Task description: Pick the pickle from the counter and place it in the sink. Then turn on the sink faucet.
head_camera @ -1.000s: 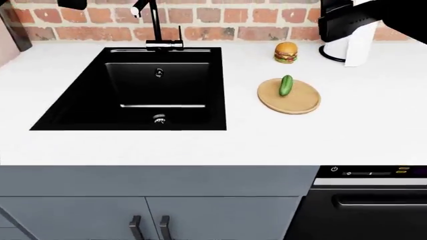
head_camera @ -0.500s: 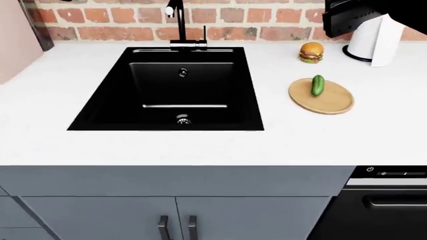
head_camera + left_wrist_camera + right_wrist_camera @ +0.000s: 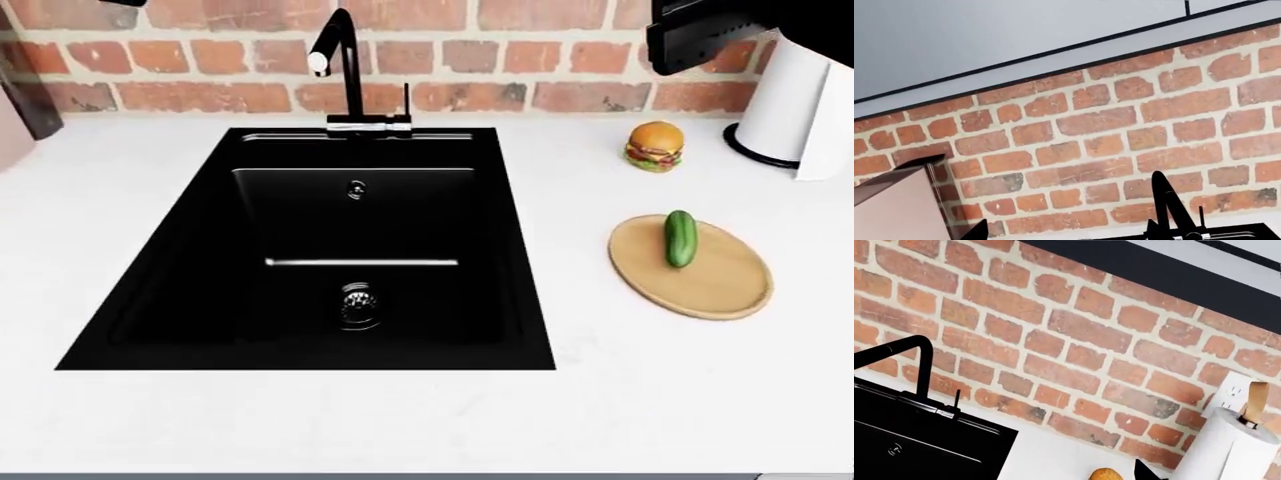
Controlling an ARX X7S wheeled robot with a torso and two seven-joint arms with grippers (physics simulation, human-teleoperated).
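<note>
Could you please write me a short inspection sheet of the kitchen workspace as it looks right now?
Surface: white counter, no spills seen.
Job's things: pickle lies on a round wooden board, to the right of the black sink; basin holds only its drain; faucet stands behind it, no water seen.
Clutter: small burger; paper towel roll.
Grippers: neither gripper's fingers readable; a dark part of the right arm shows at the head view's top right.
Cables: nothing seen.
Surroundings: brick wall; wall outlet.
</note>
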